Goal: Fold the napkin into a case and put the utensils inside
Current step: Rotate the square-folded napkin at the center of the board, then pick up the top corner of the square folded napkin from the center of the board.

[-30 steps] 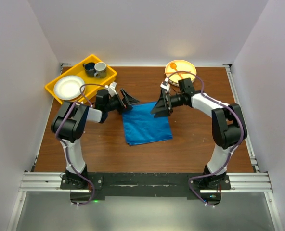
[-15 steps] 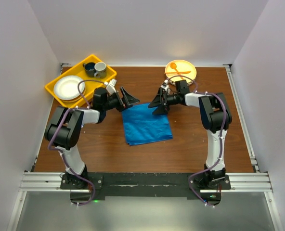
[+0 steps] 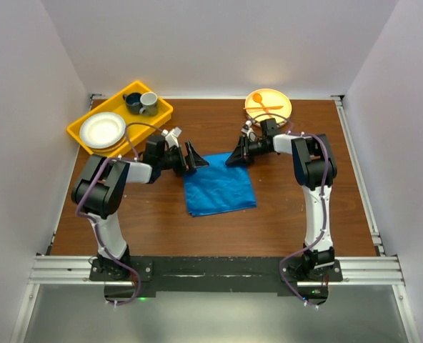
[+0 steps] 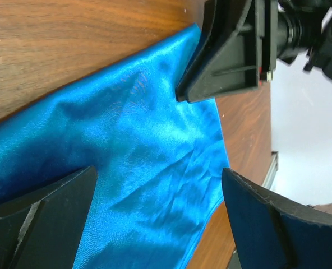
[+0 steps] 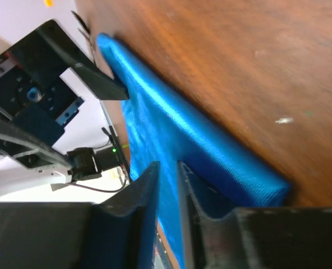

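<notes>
Both arms have dropped to the far edge of the blue napkin (image 3: 219, 187). The right gripper (image 5: 167, 168) has pinched the corner under it. The left gripper (image 4: 159, 174) straddles its corner, jaws wide, likely readying a two-handed fold.

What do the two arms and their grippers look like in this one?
The left arm and right arm have black joints, white links and a purple cable each; the left gripper and right gripper carry black wedge-shaped fingers.
</notes>
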Robot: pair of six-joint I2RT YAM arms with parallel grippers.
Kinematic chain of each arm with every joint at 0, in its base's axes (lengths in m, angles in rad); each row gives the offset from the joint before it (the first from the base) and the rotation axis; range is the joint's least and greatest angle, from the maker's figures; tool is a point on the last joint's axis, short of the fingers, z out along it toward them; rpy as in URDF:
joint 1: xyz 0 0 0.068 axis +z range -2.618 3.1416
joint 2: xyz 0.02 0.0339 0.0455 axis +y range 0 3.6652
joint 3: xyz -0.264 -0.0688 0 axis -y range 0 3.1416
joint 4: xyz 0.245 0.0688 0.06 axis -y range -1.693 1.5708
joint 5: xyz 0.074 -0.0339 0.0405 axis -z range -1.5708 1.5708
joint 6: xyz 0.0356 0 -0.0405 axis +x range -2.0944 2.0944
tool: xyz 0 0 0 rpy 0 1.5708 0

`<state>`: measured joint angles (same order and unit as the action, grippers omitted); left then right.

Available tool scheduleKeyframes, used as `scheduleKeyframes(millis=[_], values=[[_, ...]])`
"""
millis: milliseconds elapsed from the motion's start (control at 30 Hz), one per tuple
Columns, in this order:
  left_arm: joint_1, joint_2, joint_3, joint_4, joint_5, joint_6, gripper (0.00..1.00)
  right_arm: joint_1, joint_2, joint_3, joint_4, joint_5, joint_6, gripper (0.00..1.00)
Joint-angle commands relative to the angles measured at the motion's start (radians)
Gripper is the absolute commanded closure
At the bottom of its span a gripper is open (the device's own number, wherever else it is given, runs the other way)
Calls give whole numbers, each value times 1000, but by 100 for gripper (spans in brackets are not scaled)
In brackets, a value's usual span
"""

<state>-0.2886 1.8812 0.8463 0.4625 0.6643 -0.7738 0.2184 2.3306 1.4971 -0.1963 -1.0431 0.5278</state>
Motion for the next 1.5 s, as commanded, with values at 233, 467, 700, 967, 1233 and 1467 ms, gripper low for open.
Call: scheduleKeyframes(millis=[233, 467, 700, 967, 1233, 1467], values=[[-115, -172, -102, -298, 6, 211, 0, 133, -8, 129, -394, 120, -458, 82], [-115, -515, -62, -413, -81, 641, 0, 164, -109, 222, -589, 44, -652, 71], [-318, -712, -85, -712, -139, 1342, 11, 164, -237, 203, -595, 213, -673, 68], [-791, -806, -291, -552, -503, 1524, 57, 162, -292, 42, -517, 342, -660, 73], [-948, -662, -386, -332, -566, 1565, 52, 162, -297, -60, -459, 423, -644, 75], [-1015, -585, -428, -193, -580, 1576, 55, 162, -293, -103, -430, 449, -643, 76]])
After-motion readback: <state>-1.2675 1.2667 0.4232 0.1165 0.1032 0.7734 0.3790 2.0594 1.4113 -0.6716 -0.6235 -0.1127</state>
